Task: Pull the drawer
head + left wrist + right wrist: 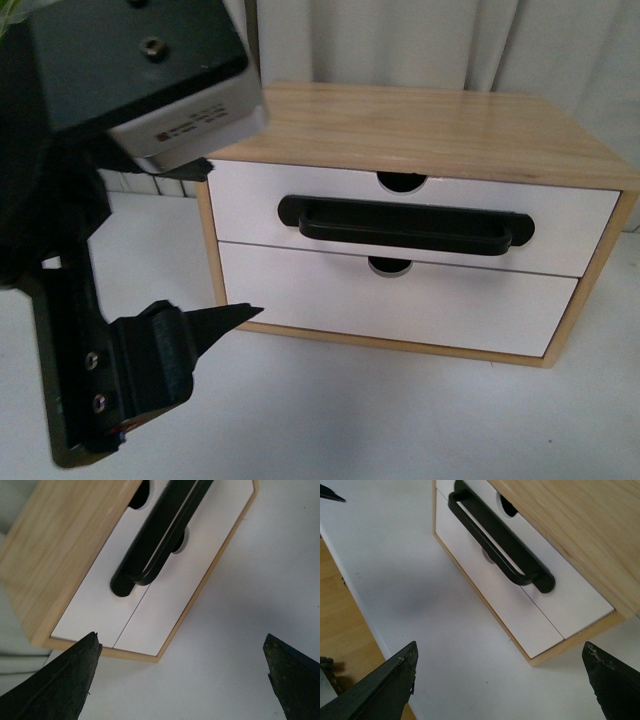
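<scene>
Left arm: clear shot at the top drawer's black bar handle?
Probably yes: left gripper is open, facing the drawer front, with only white tabletop between it and the bar handle.

A white table (350,420) bears one wooden cabinet (420,120).

Cabinet (420,125) on table (350,420); drawer (250,195) above lower drawer (400,305); left gripper (181,640) before cabinet, leftward.

Drawer (330,200) front smooth white; handle (405,225) glossy black.
</scene>
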`<state>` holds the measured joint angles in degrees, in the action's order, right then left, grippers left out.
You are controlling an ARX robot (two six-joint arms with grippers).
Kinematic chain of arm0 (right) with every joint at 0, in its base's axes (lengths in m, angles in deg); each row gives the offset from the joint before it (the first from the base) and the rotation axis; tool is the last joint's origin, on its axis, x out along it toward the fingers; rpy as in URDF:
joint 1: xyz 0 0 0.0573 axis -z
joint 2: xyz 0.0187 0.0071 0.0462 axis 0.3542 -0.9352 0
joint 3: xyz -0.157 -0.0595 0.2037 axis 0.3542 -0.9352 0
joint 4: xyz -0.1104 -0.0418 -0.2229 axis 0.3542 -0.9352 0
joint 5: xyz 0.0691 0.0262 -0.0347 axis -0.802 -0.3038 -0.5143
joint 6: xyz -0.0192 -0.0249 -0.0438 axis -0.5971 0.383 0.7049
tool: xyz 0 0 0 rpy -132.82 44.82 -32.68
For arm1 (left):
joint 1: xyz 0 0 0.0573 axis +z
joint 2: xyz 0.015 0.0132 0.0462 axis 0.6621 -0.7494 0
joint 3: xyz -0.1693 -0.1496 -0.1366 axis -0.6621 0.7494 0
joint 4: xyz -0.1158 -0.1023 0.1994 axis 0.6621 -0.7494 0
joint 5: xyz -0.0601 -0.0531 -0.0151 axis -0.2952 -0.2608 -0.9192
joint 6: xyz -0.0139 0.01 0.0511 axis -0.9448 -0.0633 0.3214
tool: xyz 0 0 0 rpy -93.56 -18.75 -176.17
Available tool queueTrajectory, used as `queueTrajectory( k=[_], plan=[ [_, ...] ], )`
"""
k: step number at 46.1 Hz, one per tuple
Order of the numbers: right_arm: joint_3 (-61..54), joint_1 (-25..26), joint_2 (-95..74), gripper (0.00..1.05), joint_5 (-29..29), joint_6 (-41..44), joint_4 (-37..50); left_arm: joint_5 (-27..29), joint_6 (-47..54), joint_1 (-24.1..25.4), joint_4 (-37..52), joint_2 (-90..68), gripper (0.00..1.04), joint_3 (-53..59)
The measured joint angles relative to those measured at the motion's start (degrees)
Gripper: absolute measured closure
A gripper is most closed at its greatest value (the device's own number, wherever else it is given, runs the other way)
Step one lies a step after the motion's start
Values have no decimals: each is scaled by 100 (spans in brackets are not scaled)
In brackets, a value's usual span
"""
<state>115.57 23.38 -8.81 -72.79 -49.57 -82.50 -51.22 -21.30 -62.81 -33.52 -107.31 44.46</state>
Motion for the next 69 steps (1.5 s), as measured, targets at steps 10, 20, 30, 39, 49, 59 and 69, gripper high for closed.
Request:
queueTrajectory(
  k=[10, 20, 30, 39, 49, 59, 69],
  plan=[
    [549, -221, -730, 9, -195, 715, -186, -205, 758, -155, -837, -699, 6, -887],
    [955, -474, -1432, 9, -203, 1311, -286, -348, 1113, -326, -1388, -1322, 6, -1705],
    [1248, -861, -2033, 9, -83, 1436, 35, -387, 1491, -402, -1838, -1937, 6, -2350],
    [1390, -1178, -2411, 9, 77, 1502, 302, -468, 1508, -428, -1784, -2159, 6, -2479],
    [1493, -1381, -2920, 9, 452, 1672, 645, -466, 1567, -439, -2039, -2444, 6, -2726],
    [1580, -1425, -3244, 9, 481, 1659, 942, -470, 1615, -446, -2122, -2645, 6, -2927],
    [1663, -1464, -3451, 9, 505, 1572, 1182, -442, 1628, -494, -2116, -2868, 6, -3058]
  ],
)
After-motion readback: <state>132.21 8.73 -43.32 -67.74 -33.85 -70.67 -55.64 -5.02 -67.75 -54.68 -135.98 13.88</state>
